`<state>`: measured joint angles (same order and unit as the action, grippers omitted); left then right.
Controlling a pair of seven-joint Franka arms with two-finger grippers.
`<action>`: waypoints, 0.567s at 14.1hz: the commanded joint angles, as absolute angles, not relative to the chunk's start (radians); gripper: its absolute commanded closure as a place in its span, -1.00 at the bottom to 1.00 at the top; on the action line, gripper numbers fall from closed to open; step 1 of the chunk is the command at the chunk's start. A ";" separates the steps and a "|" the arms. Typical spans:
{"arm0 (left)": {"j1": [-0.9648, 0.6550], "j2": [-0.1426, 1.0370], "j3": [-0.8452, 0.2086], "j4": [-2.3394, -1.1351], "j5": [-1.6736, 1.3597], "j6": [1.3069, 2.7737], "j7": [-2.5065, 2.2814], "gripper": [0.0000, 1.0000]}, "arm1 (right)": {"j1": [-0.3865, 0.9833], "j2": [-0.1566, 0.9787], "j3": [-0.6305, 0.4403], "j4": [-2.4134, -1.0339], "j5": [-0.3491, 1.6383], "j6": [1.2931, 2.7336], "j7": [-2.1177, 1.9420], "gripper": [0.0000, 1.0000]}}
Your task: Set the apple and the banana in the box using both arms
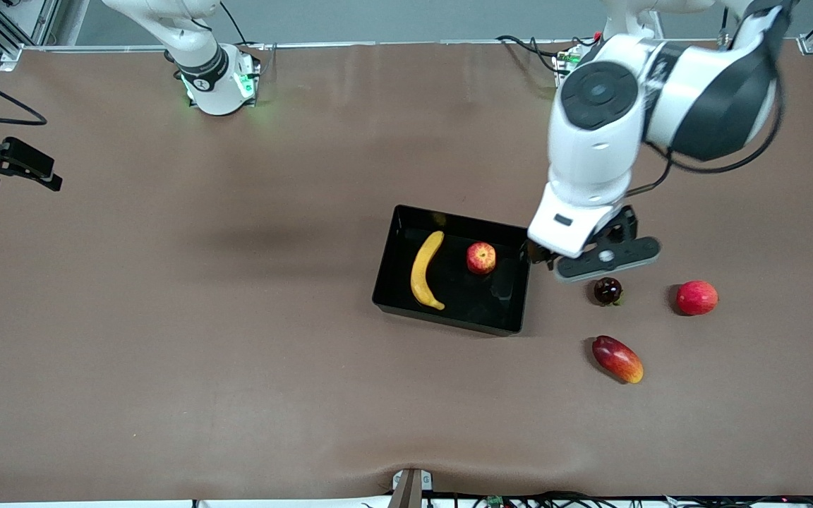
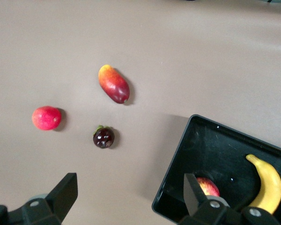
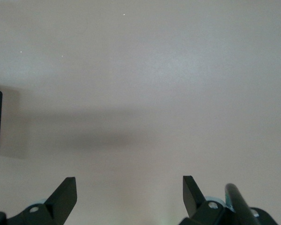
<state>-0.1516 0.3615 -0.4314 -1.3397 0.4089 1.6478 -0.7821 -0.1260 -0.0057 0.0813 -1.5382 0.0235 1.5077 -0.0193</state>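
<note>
The banana and the apple lay side by side in the box at frame centre; a mango lay lower right of it.

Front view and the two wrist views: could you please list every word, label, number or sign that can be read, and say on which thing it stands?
No text can be read in any view.
Right arm's base: a small white mark on its black band, too small to read.
Banana, apple, box: no labels visible.
</note>
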 commanded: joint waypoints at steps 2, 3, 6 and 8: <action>-0.081 0.273 -0.436 -1.399 0.341 1.629 -0.736 -1.00 | -0.149 -0.002 0.097 -1.523 0.035 1.497 -0.034 -1.00; -0.065 0.262 -0.437 -1.401 0.339 1.628 -0.736 -1.00 | -0.149 -0.003 0.097 -1.523 0.035 1.496 -0.034 -1.00; -0.009 0.213 -0.439 -1.422 0.307 1.620 -0.657 -1.00 | -0.149 -0.002 0.095 -1.523 0.035 1.496 -0.034 -1.00; 0.024 0.181 -0.437 -1.425 0.267 1.597 -0.592 -1.00 | -0.149 -0.003 0.097 -1.523 0.035 1.496 -0.034 -1.00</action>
<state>-0.0204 0.2482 -0.4325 -1.3799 0.3095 1.6172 -0.6536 -0.1260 -0.0057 0.0813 -1.5383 0.0236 1.5077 -0.0194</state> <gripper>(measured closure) 0.000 0.000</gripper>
